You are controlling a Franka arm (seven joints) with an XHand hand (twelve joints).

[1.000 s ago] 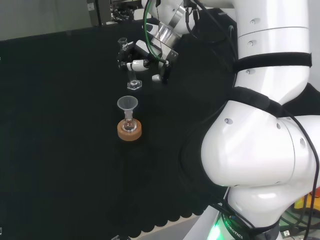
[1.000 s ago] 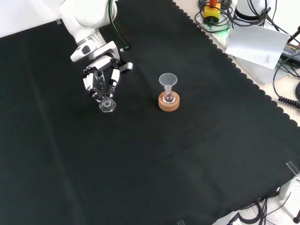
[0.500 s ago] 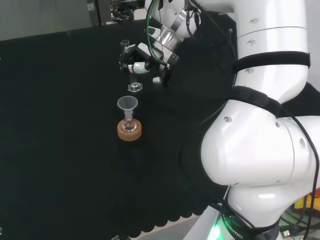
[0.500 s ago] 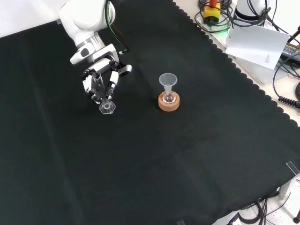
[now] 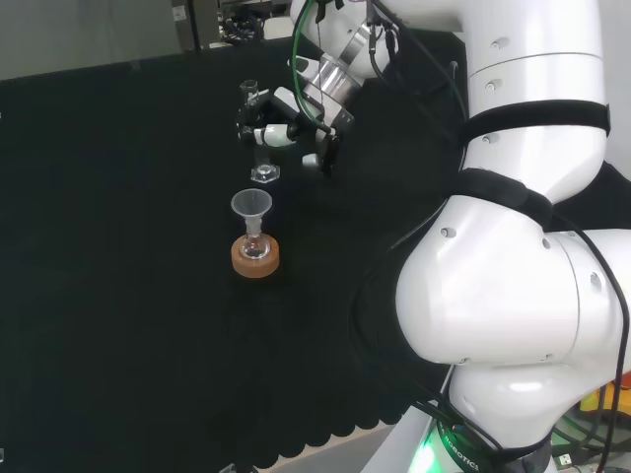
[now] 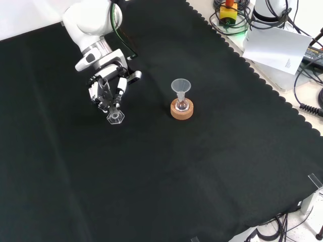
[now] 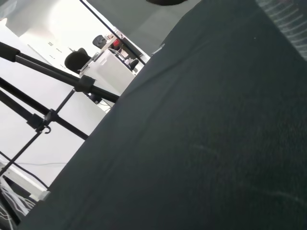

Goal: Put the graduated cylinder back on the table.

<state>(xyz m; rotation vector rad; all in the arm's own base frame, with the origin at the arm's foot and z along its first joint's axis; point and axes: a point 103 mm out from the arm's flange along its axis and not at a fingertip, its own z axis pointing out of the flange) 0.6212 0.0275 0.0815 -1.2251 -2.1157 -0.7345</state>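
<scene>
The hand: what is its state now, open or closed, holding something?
Hand: closed around the graduated cylinder, holding it upright.

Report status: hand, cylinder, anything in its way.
Hand shut on cylinder, upright. Cylinder base at or just above the cloth; cannot tell contact. Funnel on its cork ring stands apart, not in the way.

Clear graduated cylinder (image 5: 260, 138) (image 6: 111, 103) with hexagonal foot, standing roughly upright, its foot resting on or hanging just over the black cloth, sitting left of centre in the front view
</scene>
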